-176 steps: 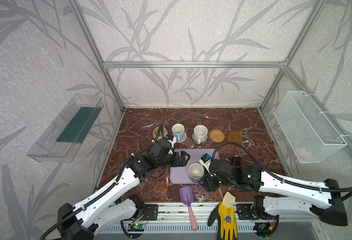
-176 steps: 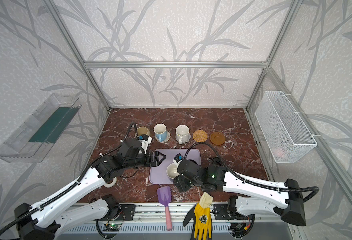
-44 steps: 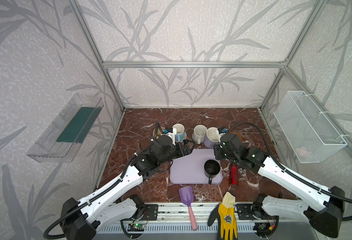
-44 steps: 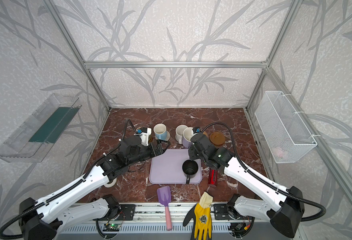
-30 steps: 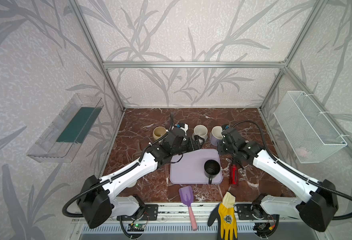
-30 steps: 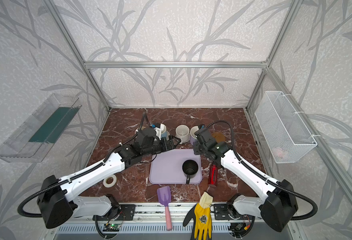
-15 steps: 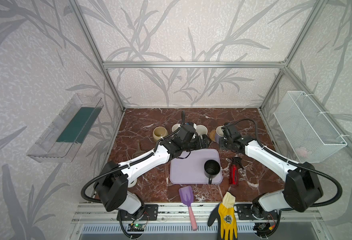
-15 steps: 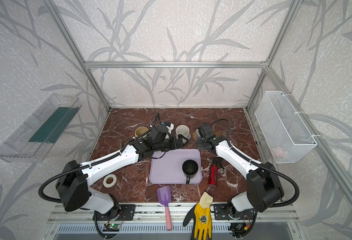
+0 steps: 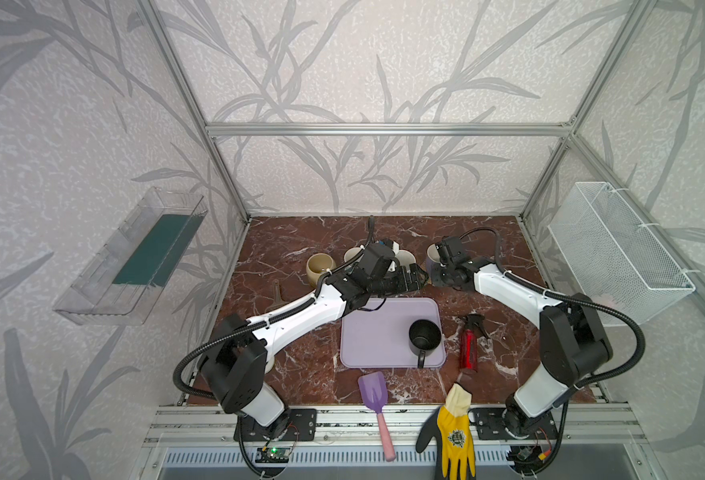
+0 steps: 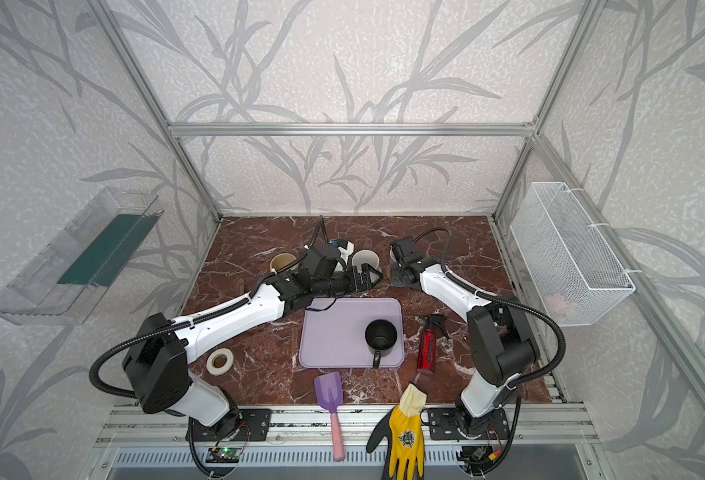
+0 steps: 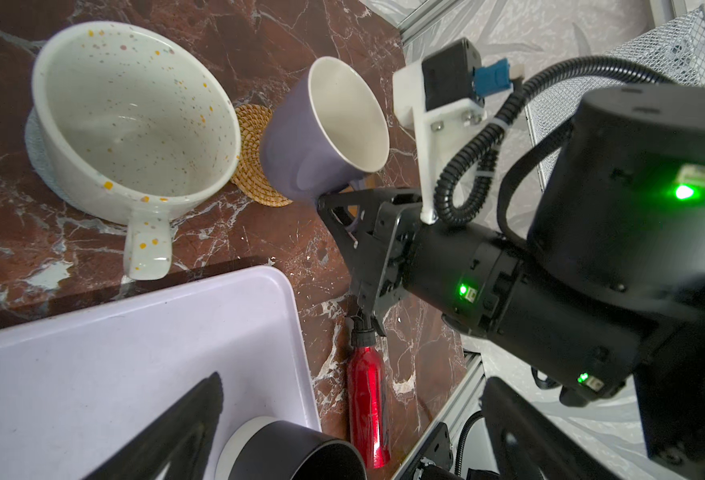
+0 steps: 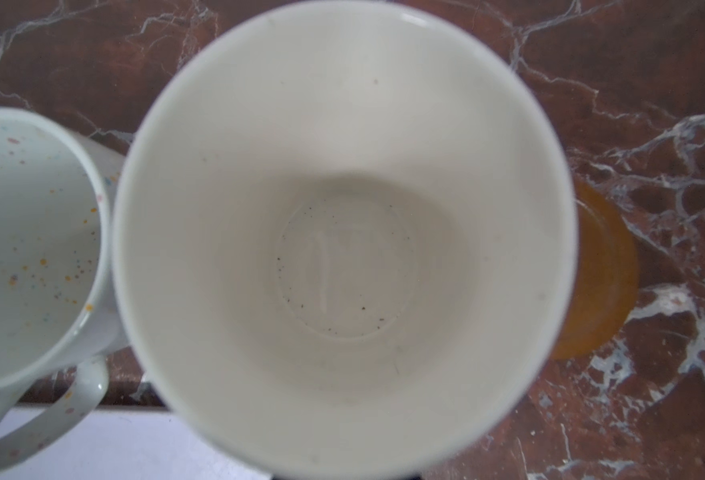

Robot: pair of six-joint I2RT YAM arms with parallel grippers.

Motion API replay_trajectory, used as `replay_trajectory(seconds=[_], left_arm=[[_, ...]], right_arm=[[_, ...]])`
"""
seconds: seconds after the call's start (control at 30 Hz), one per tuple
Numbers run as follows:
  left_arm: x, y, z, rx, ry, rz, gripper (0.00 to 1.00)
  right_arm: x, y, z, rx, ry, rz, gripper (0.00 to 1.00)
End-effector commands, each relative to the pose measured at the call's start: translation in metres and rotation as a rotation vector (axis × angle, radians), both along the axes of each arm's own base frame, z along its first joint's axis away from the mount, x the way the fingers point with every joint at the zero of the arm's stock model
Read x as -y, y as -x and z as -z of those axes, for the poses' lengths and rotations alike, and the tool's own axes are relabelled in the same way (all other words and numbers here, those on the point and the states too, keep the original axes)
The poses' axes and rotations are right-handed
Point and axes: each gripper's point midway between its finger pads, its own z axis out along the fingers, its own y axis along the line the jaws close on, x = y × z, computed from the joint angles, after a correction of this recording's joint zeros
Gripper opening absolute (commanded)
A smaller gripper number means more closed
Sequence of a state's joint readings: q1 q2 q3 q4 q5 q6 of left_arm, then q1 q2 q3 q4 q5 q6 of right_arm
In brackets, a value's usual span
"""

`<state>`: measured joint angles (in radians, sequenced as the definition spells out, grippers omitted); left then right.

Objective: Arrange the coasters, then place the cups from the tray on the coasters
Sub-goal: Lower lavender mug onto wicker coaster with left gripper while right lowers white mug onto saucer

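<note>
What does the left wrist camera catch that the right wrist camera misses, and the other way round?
Only the left wrist view shows the red spray bottle, the black mug, the rattan coaster and the right arm's fingers closed on the handle of the lavender mug. Only the right wrist view shows an amber coaster peeking out beside that mug. Both show the mug's white inside, the speckled mug, a corner of the lavender tray and the marble tabletop.

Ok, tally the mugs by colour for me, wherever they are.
Beige-yellow mug: 1
White-rimmed mug, outside hidden by the left arm: 1
Speckled white mug: 1
Lavender mug: 1
Black mug: 1
Total: 5
</note>
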<state>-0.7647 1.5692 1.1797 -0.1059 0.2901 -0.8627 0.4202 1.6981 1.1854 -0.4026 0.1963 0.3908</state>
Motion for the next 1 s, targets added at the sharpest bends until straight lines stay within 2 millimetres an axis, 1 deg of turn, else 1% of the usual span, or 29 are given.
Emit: replay_trajectory(seconds=[0.0, 0.03, 0.13, 0.27, 0.53, 0.7, 0.83, 0.97], left_arm=[[0.003, -0.008, -0.007, 0.025, -0.022, 0.008, 0.99], [0.005, -0.008, -0.010, 0.030, -0.018, 0.019, 0.99], [0.006, -0.012, -0.021, 0.048, 0.013, 0.021, 0.99], [0.002, -0.018, -0.024, 0.065, 0.002, -0.003, 1.00], [0.001, -0.020, -0.013, 0.048, -0.013, -0.014, 0.99], [0.000, -0.019, -0.013, 0.049, -0.017, -0.014, 0.99], [-0.001, -0.019, -0.011, 0.045, -0.022, -0.021, 0.99], [-0.003, -0.019, -0.008, 0.040, -0.029, -0.025, 0.99]], right_arm=[[-0.003, -0.027, -0.033, 0.106, -0.035, 0.016, 0.00], [-0.004, -0.030, -0.022, 0.083, -0.030, 0.019, 0.00], [-0.003, -0.033, -0.017, 0.073, -0.019, 0.021, 0.00], [-0.004, -0.038, -0.011, 0.065, -0.019, 0.024, 0.00], [-0.004, -0.038, 0.002, 0.036, -0.003, 0.029, 0.00], [0.000, -0.035, 0.011, 0.027, 0.011, 0.037, 0.00], [-0.002, -0.033, 0.020, 0.020, 0.002, 0.027, 0.00], [0.000, -0.026, 0.033, 0.014, 0.023, 0.026, 0.00]])
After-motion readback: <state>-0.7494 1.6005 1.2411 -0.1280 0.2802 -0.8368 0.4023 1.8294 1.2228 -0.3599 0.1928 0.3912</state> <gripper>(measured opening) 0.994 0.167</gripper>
